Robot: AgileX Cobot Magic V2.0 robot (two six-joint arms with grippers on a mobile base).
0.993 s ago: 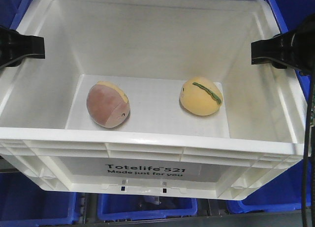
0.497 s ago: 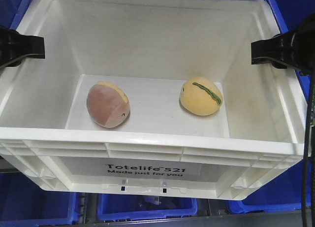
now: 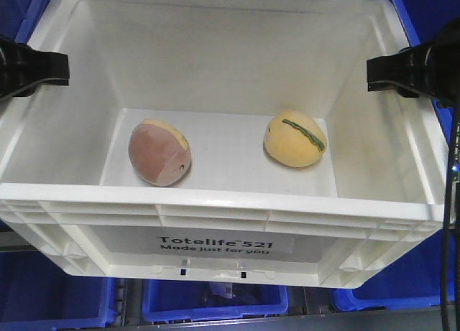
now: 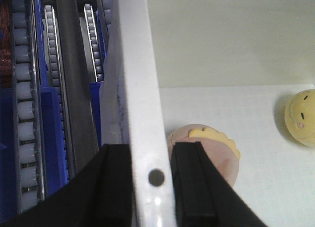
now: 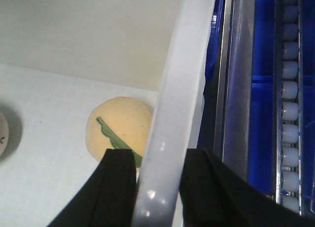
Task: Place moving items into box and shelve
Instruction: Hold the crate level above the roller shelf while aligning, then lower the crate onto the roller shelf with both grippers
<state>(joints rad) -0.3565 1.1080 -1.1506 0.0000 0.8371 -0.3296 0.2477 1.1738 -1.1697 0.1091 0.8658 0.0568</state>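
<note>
Wrist views show left gripper (image 4: 151, 187) and right gripper (image 5: 157, 187) each clamping the box (image 3: 223, 202) rim.

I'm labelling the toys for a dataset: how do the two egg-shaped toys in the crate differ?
The pinkish-brown toy has a cream-yellow cap; the pale yellow toy is one colour with a thin green stripe. The pinkish-brown one lies nearer the white crate's printed front wall and on the left of the front view, the yellow one on the right. Both are egg-shaped, with small stitched faces, resting apart on the crate floor.
</note>
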